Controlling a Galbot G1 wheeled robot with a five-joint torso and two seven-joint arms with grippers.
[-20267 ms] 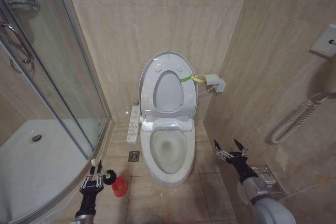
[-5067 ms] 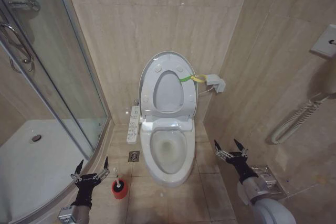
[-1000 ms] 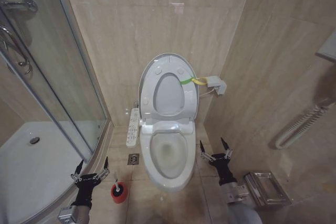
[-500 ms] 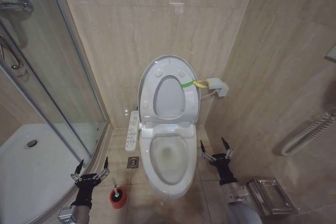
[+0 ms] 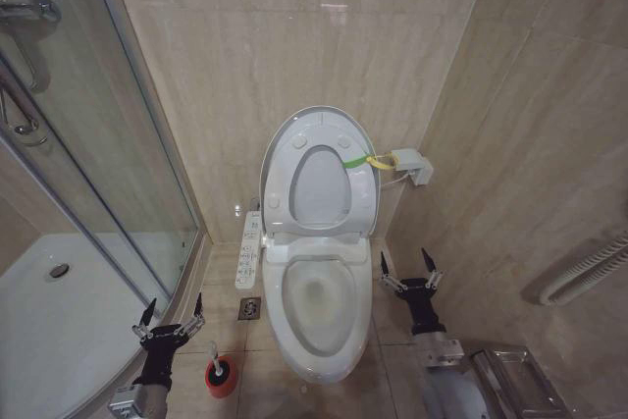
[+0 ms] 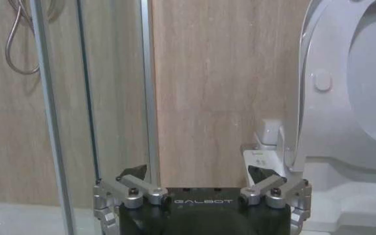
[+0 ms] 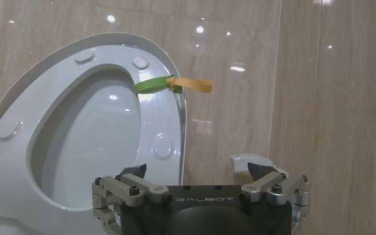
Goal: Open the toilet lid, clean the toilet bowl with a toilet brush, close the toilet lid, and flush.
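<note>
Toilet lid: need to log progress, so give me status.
Both grippers open, empty: left gripper low by brush, right gripper beside bowl. Lid up against wall. Brush in its red cup. Nothing blocking.

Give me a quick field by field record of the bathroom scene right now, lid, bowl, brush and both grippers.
toilet lid: upright against the wall, green-yellow band on its right edge
toilet bowl: uncovered
toilet brush: standing in its red holder on the floor, left of the bowl
left gripper: open, empty, beside the brush
right gripper: open, empty, right of the bowl
</note>
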